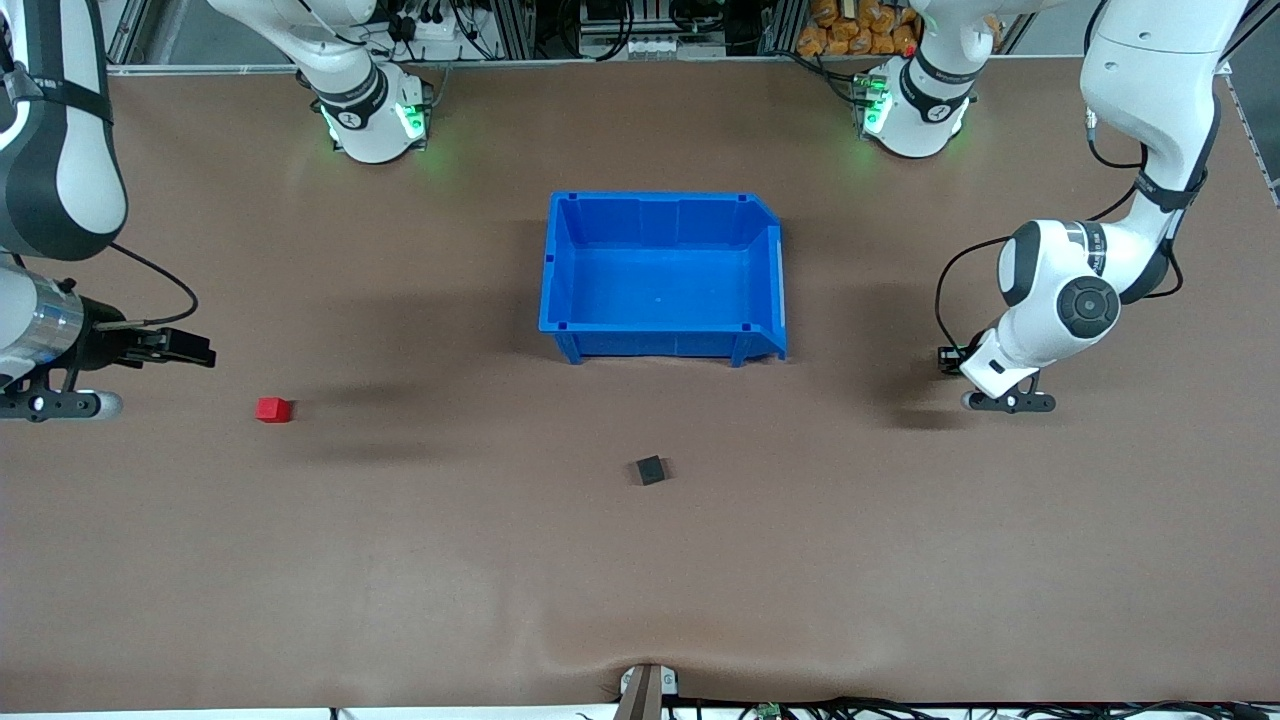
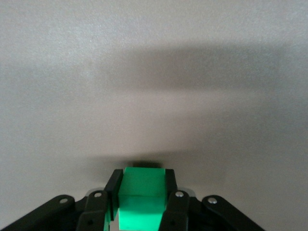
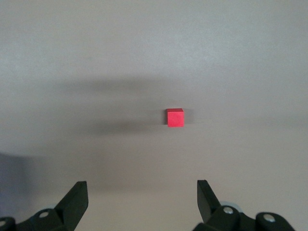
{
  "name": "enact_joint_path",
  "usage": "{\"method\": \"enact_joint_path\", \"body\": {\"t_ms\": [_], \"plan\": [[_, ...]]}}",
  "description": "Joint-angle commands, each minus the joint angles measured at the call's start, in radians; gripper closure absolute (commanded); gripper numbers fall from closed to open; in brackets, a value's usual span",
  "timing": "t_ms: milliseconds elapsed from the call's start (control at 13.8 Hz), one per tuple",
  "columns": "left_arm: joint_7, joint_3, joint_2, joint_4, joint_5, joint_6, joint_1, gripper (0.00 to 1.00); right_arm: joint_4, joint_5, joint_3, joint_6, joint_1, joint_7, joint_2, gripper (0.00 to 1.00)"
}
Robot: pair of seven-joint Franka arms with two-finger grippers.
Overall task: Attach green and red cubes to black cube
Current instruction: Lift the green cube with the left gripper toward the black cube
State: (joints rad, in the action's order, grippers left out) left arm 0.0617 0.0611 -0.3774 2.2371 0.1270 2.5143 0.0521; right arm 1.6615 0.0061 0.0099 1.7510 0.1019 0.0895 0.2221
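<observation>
Two arms are low over the table ends: the left gripper [image 2: 142, 192] is clamped on the green cube [image 2: 139, 197]. The right gripper [image 3: 142, 195], fingers wide apart, hangs beside the red cube [image 1: 273, 409]; the black cube [image 1: 650, 469] sits mid-table, nearer the camera than the blue bin [image 1: 562, 270].

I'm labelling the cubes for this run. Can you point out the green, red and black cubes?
green cube [image 2: 139, 192]: left wrist view, the face showing between the shut left gripper's fingers.
red cube [image 1: 273, 409]: front view, its top face, on the table.
black cube [image 1: 650, 469]: front view, its top face.
</observation>
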Motion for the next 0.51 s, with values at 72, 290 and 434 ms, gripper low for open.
{"method": "enact_joint_path", "body": {"t_ms": [72,290,434], "plan": [[0.021,0.005,0.077,0.003,0.01,-0.075,0.008,1.0,0.001,0.002,0.01,0.01,0.013,0.001,0.011,0.0],[0.076,0.015,0.123,-0.028,0.0,-0.178,0.006,1.0,0.0,-0.001,0.008,0.028,0.015,0.002,0.028,0.0],[0.104,0.019,0.124,-0.06,-0.05,-0.216,0.006,1.0,0.001,-0.003,0.008,0.047,0.018,0.001,0.048,0.0]]}}
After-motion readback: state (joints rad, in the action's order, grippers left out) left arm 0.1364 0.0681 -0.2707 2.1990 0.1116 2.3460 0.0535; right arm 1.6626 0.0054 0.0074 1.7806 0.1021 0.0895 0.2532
